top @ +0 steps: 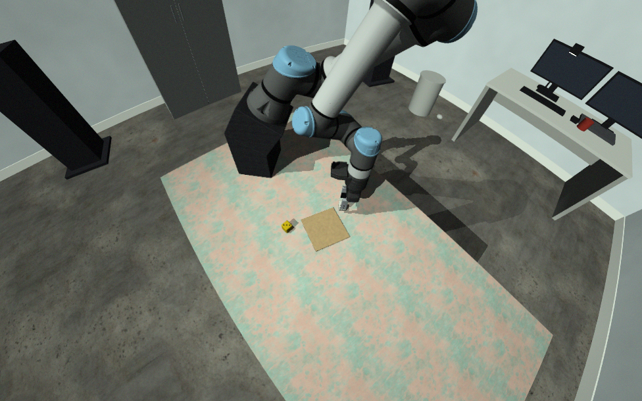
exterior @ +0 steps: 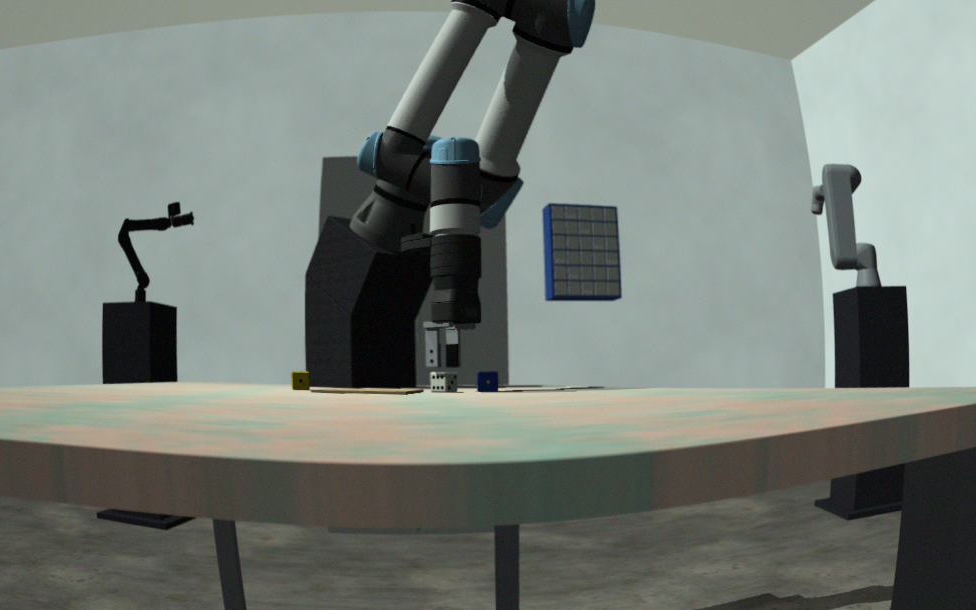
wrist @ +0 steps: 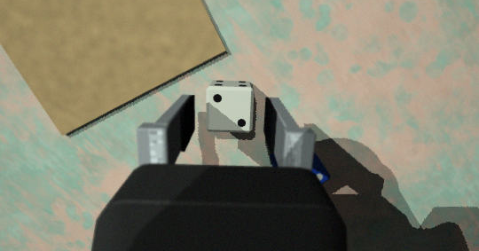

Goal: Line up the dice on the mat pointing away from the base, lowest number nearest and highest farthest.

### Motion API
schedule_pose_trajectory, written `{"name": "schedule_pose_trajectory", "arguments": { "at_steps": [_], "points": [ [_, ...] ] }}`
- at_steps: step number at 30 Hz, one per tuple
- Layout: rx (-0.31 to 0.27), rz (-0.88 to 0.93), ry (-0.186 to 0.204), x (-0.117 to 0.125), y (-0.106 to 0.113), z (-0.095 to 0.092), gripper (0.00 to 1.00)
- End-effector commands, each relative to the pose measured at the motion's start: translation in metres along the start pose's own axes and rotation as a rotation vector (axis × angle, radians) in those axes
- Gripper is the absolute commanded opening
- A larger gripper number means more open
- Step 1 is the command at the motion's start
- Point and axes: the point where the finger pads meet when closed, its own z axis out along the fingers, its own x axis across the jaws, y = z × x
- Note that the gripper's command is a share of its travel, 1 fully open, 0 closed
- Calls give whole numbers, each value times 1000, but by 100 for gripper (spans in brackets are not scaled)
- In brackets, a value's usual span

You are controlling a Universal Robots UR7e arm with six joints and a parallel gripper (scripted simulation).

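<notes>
A white die [wrist: 230, 107] showing two on top lies on the table just off the corner of the tan mat [wrist: 102, 43]. My gripper [wrist: 230, 113] is open and hangs right above it, a finger on each side, not touching. In the side view the fingertips [exterior: 444, 353] stand a little above the white die [exterior: 443, 381]. A blue die [exterior: 487, 380] lies just beyond it, mostly hidden behind my right finger in the wrist view [wrist: 320, 171]. A yellow die [top: 287, 226] lies off the mat's [top: 325, 229] other side. The white die [top: 340, 203] sits at the mat's upper-right corner in the top view.
The robot's dark base [top: 253, 139] stands at the table's far edge. The table has a mottled pink and green top [top: 353, 279].
</notes>
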Motion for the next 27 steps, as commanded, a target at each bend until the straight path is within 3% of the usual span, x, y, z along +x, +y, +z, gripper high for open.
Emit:
{"name": "schedule_pose_trajectory", "arguments": {
  "at_steps": [1,20,27],
  "points": [
    [-1,0,-1,0,0,0,87],
    [-1,0,-1,0,0,3,87],
    [-1,0,-1,0,0,15,87]
  ]
}}
